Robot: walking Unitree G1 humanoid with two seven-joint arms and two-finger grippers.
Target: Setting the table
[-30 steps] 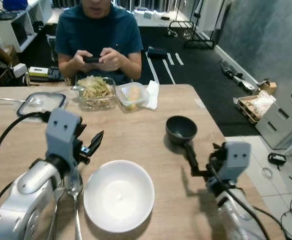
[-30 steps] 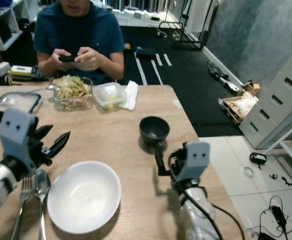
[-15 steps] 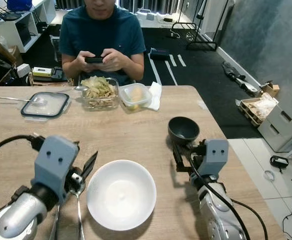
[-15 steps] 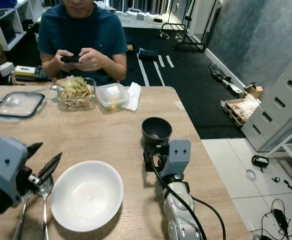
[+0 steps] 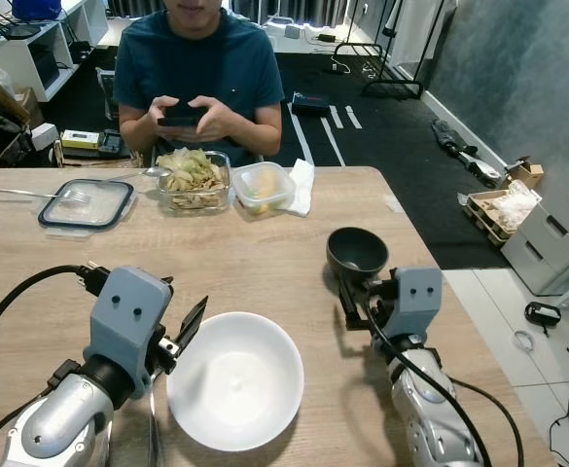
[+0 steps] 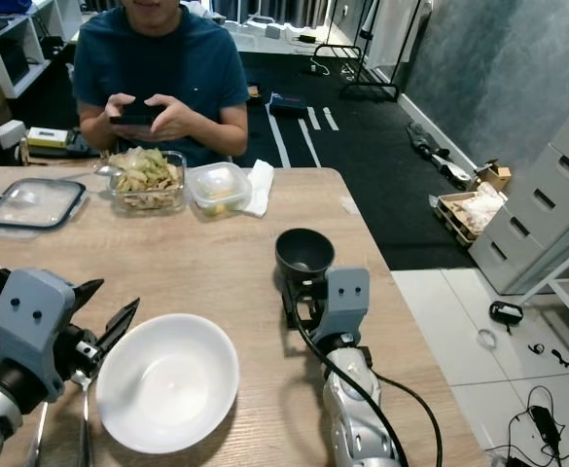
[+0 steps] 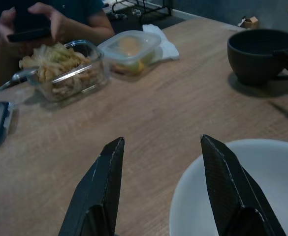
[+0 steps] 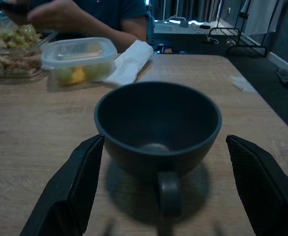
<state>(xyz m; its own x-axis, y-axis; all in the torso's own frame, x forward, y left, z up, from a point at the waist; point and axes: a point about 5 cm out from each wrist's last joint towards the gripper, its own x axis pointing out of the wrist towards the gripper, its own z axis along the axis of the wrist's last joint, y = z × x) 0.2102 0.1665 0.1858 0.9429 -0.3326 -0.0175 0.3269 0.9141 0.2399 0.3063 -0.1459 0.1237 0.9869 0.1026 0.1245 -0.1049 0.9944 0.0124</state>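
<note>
A white bowl sits near the table's front edge. Behind it and to its right stands a dark cup, its handle turned toward me. My right gripper is open just short of the cup, one finger on each side of the handle, touching nothing. My left gripper is open and empty at the bowl's left rim, low over the wood. A spoon and a fork lie left of the bowl, partly hidden under my left arm.
A person sits at the far side holding a phone. Before them are a glass dish of food, a lidded plastic tub, a napkin and a lid with a fork on it. The table's right edge is near the cup.
My right gripper has closed in behind the cup's handle with fingers spread. My left gripper has dropped lower and nearer the bowl's left rim.
</note>
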